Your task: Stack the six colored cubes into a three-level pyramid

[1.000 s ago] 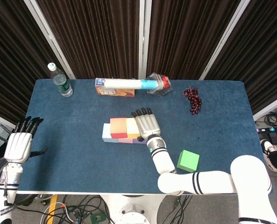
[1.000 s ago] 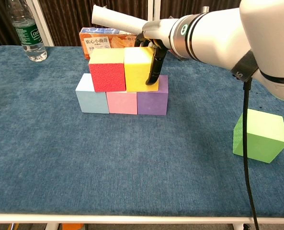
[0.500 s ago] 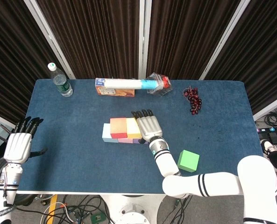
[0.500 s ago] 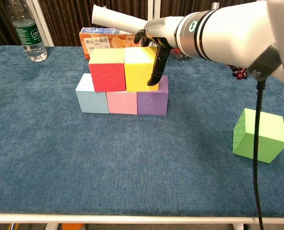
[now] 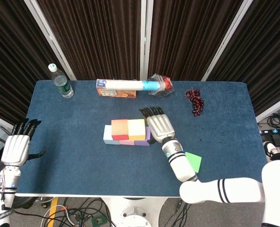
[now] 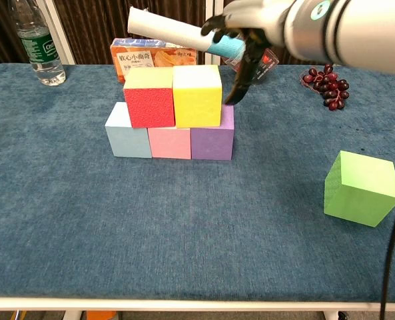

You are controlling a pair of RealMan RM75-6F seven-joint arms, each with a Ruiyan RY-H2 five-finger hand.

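A light blue cube (image 6: 127, 133), a pink cube (image 6: 170, 143) and a purple cube (image 6: 212, 140) stand in a row near the table's middle. On them sit a red cube (image 6: 148, 98) and a yellow cube (image 6: 197, 95), side by side. The same stack (image 5: 127, 131) shows in the head view. A green cube (image 6: 360, 188) (image 5: 194, 160) lies alone at the near right. My right hand (image 5: 161, 126) (image 6: 248, 41) hovers open just right of the stack, above it, holding nothing. My left hand (image 5: 17, 145) hangs open off the table's left edge.
Along the far edge stand a water bottle (image 5: 61, 81), a snack box (image 5: 115, 91) with a rolled tube (image 5: 130, 85) on it, and a clear red packet (image 5: 161, 84). Dark grapes (image 5: 195, 100) lie at the far right.
My right hand has let go of the yellow cube and lifted up and to the right, away from the stack. The green cube is now partly hidden behind its forearm.
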